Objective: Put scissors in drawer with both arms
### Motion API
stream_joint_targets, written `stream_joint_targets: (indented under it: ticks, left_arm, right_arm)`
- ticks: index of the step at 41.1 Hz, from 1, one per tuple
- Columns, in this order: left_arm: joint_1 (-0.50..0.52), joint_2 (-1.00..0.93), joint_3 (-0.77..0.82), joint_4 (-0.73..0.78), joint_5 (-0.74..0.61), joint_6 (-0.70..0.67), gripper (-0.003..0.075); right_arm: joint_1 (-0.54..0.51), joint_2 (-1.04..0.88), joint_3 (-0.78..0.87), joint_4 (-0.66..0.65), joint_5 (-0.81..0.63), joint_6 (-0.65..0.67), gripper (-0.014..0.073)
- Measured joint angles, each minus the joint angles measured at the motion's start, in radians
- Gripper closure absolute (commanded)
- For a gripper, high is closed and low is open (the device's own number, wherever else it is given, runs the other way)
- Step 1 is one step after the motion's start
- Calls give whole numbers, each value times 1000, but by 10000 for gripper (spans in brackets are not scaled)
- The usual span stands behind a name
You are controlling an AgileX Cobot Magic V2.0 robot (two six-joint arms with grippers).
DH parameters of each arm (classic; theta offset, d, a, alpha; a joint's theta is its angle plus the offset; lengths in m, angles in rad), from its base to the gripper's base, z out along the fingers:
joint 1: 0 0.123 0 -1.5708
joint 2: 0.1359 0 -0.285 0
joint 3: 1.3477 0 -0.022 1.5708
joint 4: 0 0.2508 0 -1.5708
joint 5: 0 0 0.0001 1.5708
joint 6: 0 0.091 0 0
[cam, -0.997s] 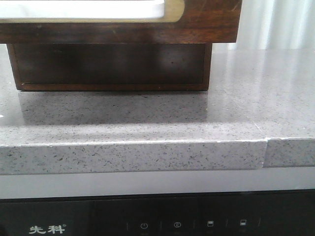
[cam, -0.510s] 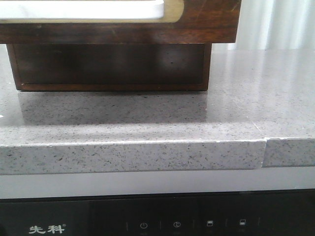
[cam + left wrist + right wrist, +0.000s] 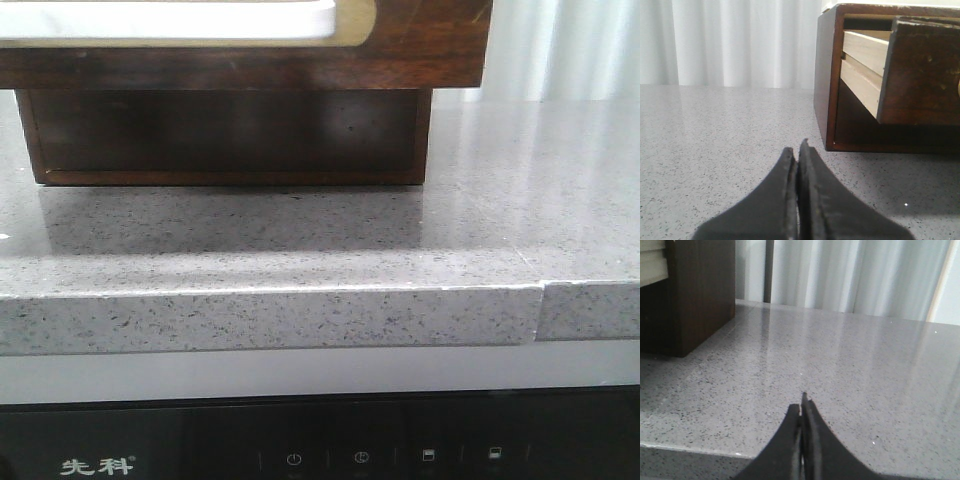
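Drawer (image 3: 920, 70) being shown pulled partway out of its cabinet (image 3: 230, 135) on the grey counter (image 3: 300, 250).
Left gripper (image 3: 798, 150) and right gripper (image 3: 802, 407) are being held pressed closed, empty, low over the counter; scissors are not being shown in any view.

left gripper (image 3: 798, 150) has its fingers pressed together, holding nothing; right gripper (image 3: 802, 402) likewise closed and empty, both held low.

Front camera sits low and close, facing the drawer (image 3: 240, 40) at upper left; both wrist cameras skim the grey countertop (image 3: 715, 130) — all share cabinet (image 3: 700, 295) and counter.
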Motion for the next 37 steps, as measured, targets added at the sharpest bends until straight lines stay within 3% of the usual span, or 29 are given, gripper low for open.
stream_joint_targets:
  ticks: [16, 28, 37]
  left_arm:
    - [0, 0, 0, 0, 0, 0, 741]
    - [0, 0, 0, 0, 0, 0, 741]
    - [0, 0, 0, 0, 0, 0, 741]
  right_arm:
    - [6, 0, 0, 0, -17, 2, 662]
    - [-3, 0, 0, -66, -32, 155, 662]
    - [-3, 0, 0, -72, -39, 175, 662]
